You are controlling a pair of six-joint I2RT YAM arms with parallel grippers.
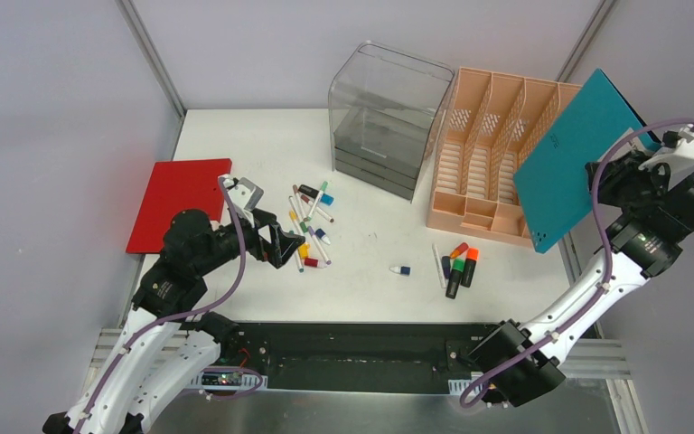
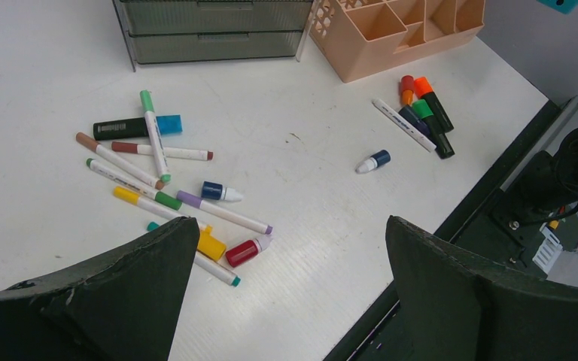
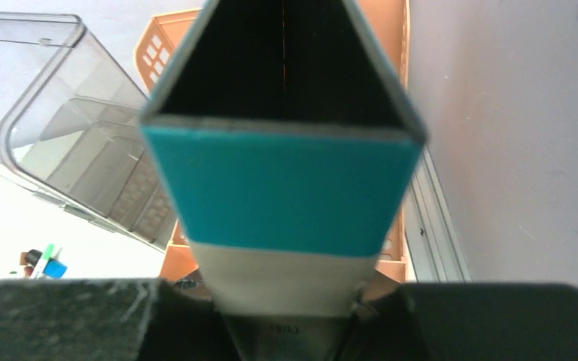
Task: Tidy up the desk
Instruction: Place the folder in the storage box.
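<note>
The left claw (image 2: 290,226) hangs wide open over loose pens (image 2: 158,180) on the white bench (image 1: 361,271), which spreads out ahead of both arms. The right claw (image 1: 599,172) is clamped on a teal folder (image 1: 578,163), raised and tilted by the orange rack (image 1: 483,154).
</note>
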